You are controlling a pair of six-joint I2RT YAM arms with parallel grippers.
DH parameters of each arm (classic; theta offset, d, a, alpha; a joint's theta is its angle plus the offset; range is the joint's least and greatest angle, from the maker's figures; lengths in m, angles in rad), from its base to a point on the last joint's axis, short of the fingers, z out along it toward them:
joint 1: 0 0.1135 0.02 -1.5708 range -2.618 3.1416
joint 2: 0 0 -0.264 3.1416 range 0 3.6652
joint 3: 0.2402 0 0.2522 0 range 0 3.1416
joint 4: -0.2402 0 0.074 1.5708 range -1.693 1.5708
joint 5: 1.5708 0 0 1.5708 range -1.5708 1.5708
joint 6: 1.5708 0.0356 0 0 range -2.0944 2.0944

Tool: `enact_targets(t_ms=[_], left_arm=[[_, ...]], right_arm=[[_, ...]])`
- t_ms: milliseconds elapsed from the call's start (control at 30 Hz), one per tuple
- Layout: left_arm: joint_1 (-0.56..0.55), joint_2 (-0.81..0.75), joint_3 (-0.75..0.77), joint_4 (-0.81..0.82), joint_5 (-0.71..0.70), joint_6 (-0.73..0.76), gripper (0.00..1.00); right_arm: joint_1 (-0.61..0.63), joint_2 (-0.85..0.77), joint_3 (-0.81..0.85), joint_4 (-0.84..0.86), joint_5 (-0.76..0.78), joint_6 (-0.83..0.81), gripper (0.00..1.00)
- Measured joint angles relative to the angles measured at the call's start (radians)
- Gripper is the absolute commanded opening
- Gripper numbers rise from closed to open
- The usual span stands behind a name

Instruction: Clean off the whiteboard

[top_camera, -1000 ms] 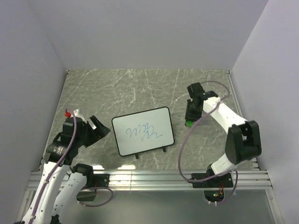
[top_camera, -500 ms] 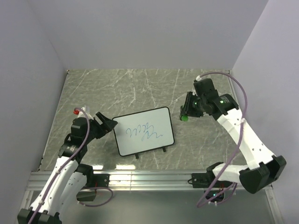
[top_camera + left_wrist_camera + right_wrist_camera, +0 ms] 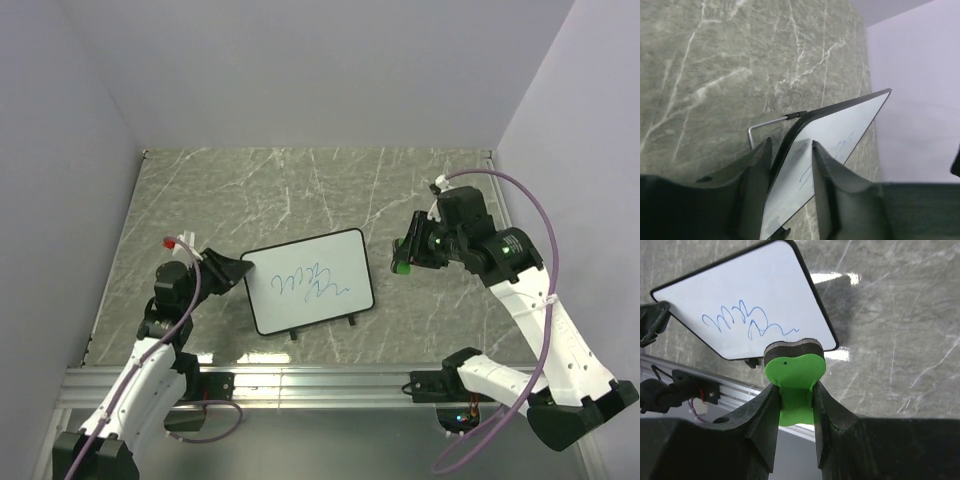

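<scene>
Whiteboard (image 3: pixel 307 280) is propped up at a tilt around the middle of the counter (image 3: pixel 300 190), turned a bit so its long edges run slightly uphill to the right in the overhead view. White face up, thin black frame, rounded corners. There's a blue scribble (image 3: pixel 310 283) pretty much dead centre, and you can see it nice and clear from the right wrist cam too (image 3: pixel 747 322). Two little black tabs (image 3: pixel 293 335) poke out of the near long edge. From the left wrist cam a thin bent wire (image 3: pixel 765 125) sticks out by the board's corner. The left pincer (image 3: pixel 243 262) is right at the far left corner of the board. On its own cam (image 3: pixel 790 150) the jaws are narrowed down with the frame edge running between them, one finger on each side. Honestly can't tell if it's actually clamping the board or just sitting close around it. The right pincer (image 3: pixel 405 258) is over on the other side, just off the board's right edge and not touching it. It's closed on the green eraser (image 3: pixel 792 385), with the dark felt end sticking out past the fingertips and facing the board. The counter is grey marble-look stuff, with a metal rail (image 3: pixel 300 380) along the near edge where the arms are bolted.
</scene>
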Motion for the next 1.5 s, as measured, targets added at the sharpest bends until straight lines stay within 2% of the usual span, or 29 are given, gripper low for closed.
enact_targets(t_ms=[33, 233, 467, 600, 800, 967, 1233, 1333, 1500], left_arm=[[0.002, -0.011, -0.011, 0.010, 0.007, -0.004, 0.35], [0.004, -0.106, -0.081, 0.015, 0.037, -0.024, 0.33], [0.003, -0.201, -0.130, 0.001, 0.037, -0.058, 0.29], [-0.001, -0.190, -0.130, -0.001, 0.037, -0.061, 0.23], [-0.013, -0.170, -0.118, -0.005, 0.032, -0.059, 0.18], [-0.051, -0.170, -0.099, -0.037, 0.002, -0.053, 0.15], [-0.091, -0.166, -0.069, -0.087, -0.042, -0.049, 0.08], [-0.095, -0.144, -0.050, -0.102, -0.049, -0.043, 0.07], [-0.097, -0.089, -0.017, -0.150, -0.087, -0.014, 0.04]], right_arm=[[0.002, 0.000, -0.010, 0.001, -0.006, 0.002, 0.00], [0.060, 0.004, -0.081, 0.055, -0.027, 0.016, 0.00], [0.330, 0.107, -0.119, 0.199, 0.040, 0.066, 0.00], [0.499, 0.268, -0.080, 0.266, 0.126, 0.098, 0.00], [0.687, 0.649, 0.177, 0.319, 0.301, 0.100, 0.00], [0.727, 0.805, 0.312, 0.341, 0.377, 0.084, 0.00], [0.727, 0.829, 0.322, 0.401, 0.436, 0.082, 0.00], [0.736, 0.829, 0.291, 0.448, 0.446, 0.097, 0.00], [0.753, 0.801, 0.132, 0.578, 0.452, 0.154, 0.00]])
